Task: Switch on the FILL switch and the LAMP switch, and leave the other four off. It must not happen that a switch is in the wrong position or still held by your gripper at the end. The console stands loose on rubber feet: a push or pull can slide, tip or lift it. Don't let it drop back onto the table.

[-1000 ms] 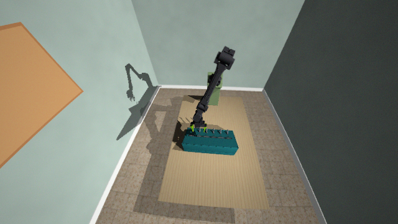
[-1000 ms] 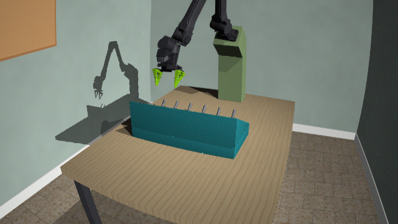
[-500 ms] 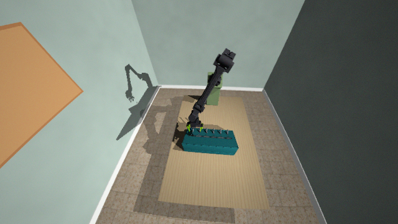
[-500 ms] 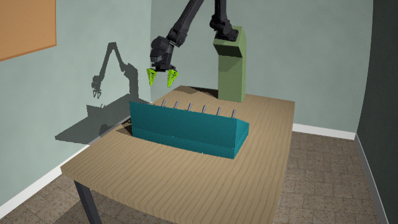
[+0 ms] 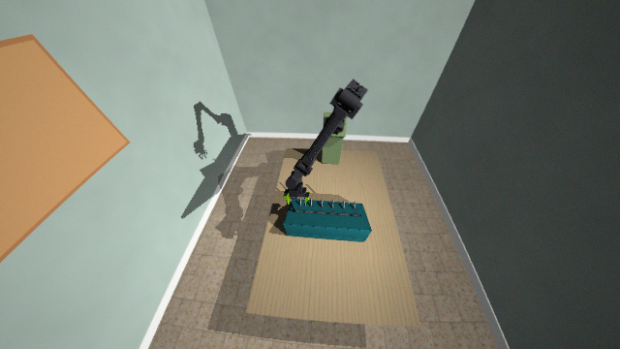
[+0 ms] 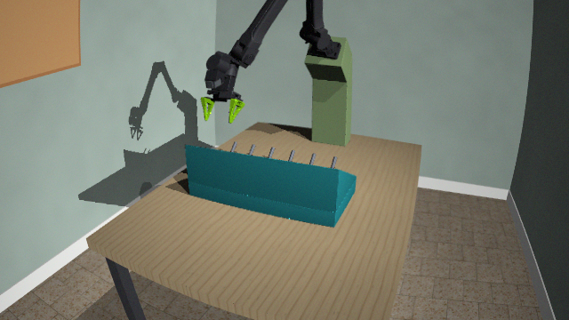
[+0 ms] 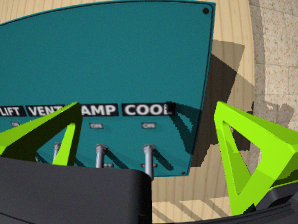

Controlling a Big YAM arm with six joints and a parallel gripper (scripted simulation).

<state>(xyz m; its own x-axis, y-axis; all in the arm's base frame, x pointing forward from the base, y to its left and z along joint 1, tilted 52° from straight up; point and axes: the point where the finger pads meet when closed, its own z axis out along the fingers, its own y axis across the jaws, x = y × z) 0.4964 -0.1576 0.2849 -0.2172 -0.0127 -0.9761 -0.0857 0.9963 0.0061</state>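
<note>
1. Teal wedge-shaped console (image 6: 267,187) stands mid-counter, its six grey metal toggle levers (image 6: 292,156) in a row along the top edge.
2. LAMP switch (image 7: 99,156) sits second from the end, beside COOL; FILL is not visible in the wrist view.
3. Lime-green fingers (image 6: 236,110) hang above that end, spread fully, holding nothing.
4. Recommended: descend and nudge the lever lightly, lest the console slide across the wooden counter (image 6: 249,267).

Matt teal console (image 6: 267,187) with metal switches (image 6: 292,156) on wood-grain table (image 6: 249,262).
</note>
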